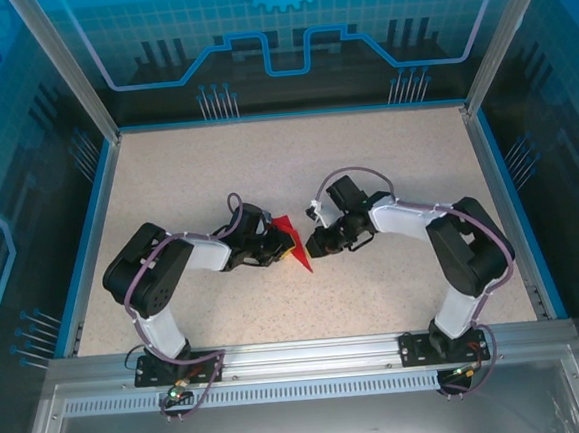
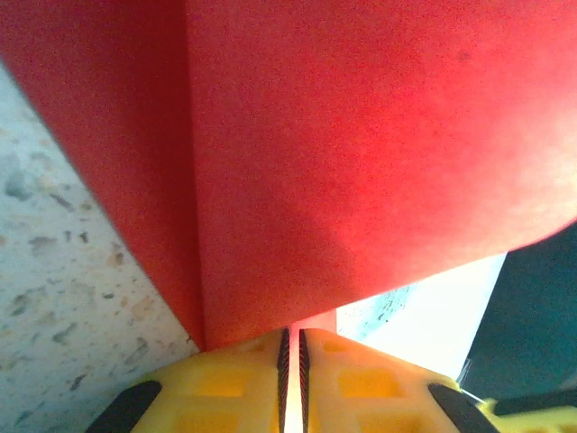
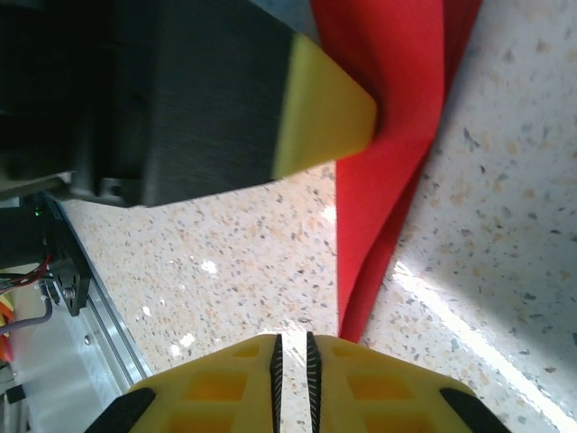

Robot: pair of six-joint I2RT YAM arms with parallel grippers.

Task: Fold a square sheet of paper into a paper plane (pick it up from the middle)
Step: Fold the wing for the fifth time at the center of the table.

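While left fingers point(image 2: 225, 392) pinch the red paper point(image 1: 293, 238), its long tip points nearward; right fingers point(image 3: 225, 388) nearly together.

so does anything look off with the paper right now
Nothing torn or spilled. The red paper is folded and held on edge rather than flat, pinched in the left gripper, its tip close to the right gripper. That suits mid-fold.

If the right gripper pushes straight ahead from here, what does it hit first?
Probably the red paper, whose tip sits just ahead of the right gripper; the left gripper pinching it comes next. Depth is unclear.
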